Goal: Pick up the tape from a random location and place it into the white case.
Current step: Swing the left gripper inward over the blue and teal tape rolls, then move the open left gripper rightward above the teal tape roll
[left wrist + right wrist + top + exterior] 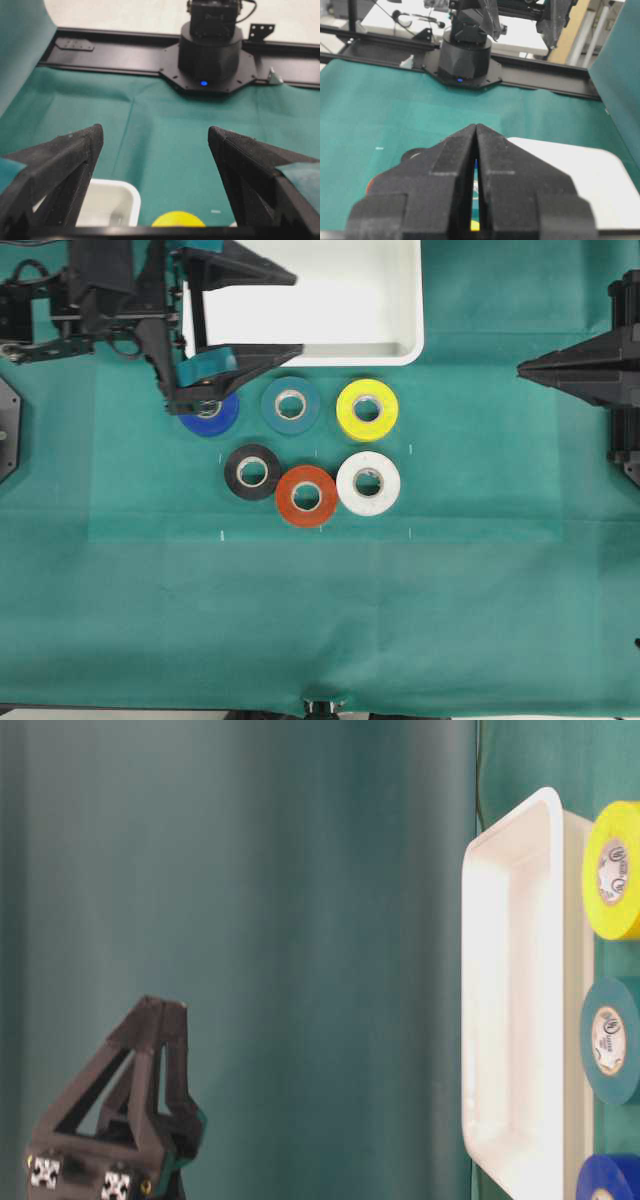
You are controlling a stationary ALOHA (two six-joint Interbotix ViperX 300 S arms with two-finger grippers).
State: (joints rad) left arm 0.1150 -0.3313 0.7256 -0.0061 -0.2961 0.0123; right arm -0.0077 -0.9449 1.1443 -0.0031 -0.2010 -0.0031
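The tape (291, 404), a teal roll with a pale core, lies flat on the green cloth just in front of the white case (404, 348); it also shows in the table-level view (608, 1040). My left gripper (297, 314) hovers open over the left part of the case, its lower finger (250, 358) near the tape's upper left and apart from it. In the left wrist view the gripper (155, 134) holds nothing, and the tape is out of view there. At the right edge my right gripper (522, 368) is shut on nothing, far from the tape.
A blue roll (212, 418) sits left of the tape, partly under the left gripper. Yellow (367, 409), black (252, 471), red (306, 495) and white (368, 483) rolls lie close by. The right arm's base (210, 47) stands beyond the cloth.
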